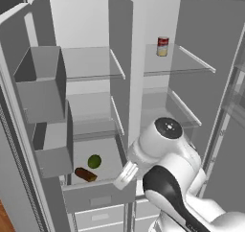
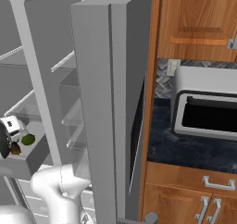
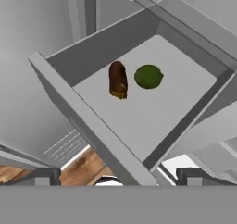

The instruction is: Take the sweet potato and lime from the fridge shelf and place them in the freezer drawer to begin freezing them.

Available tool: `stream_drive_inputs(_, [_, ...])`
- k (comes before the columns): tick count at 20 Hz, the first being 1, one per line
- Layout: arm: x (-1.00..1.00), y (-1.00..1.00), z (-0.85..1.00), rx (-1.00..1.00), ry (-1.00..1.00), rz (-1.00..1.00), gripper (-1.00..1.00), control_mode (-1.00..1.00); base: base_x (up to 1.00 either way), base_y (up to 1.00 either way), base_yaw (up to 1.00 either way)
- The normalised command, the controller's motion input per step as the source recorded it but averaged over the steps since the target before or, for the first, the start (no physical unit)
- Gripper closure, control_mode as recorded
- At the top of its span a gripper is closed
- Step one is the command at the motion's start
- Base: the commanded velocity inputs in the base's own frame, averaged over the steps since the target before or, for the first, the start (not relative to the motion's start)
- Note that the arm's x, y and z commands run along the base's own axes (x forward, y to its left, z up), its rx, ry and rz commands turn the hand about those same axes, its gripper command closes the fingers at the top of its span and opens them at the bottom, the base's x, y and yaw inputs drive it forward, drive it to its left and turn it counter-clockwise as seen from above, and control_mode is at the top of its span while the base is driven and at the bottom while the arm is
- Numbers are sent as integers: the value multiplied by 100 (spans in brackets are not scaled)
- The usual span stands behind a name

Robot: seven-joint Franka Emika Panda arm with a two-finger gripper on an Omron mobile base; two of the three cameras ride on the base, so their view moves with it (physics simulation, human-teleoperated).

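Two task items lie inside the freezer drawer (image 3: 106, 140), which stands pulled out below the open fridge. The sweet potato (image 3: 117, 79) rests on the drawer floor with the lime (image 3: 148, 76) just beside it; from the hand view a narrow gap seems to separate them, though contact cannot be ruled out. In the left base view the same pair sits toward the front of the drawer (image 1: 98, 195), the lime (image 1: 94, 161) behind the sweet potato (image 1: 85, 174), which lies close to the front panel.

The pincer (image 3: 115, 177) hovers above the drawer's front edge, its two dark fingertips (image 3: 39, 177) standing wide apart with nothing between them. Only the tips show, cut off by the lower edge of that view. In the left base view the pincer itself juts out past the arm's white wrist.

From the right base view the fridge's grey side wall blocks most of the interior; the lime (image 2: 28, 139) shows as a small green patch, and the sweet potato (image 2: 15, 148) is barely visible at the left margin, partly hidden by a dark arm part.

A red-and-white can (image 1: 162, 46) stands upright on an upper right shelf (image 1: 191, 63). Its label is too small to read.
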Motion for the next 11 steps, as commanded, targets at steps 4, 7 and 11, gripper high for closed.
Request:
stream_drive_inputs(4, [6, 0, 0, 0, 5, 0, -100, -100, 0, 0, 0])
stream_drive_inputs(7, [0, 0, 0, 0, 0, 0, -100, -100, 0, 0, 0])
stream_drive_inputs(11, [-6, -1, -6, 0, -4, 0, -100, -100, 0, 0, 0])
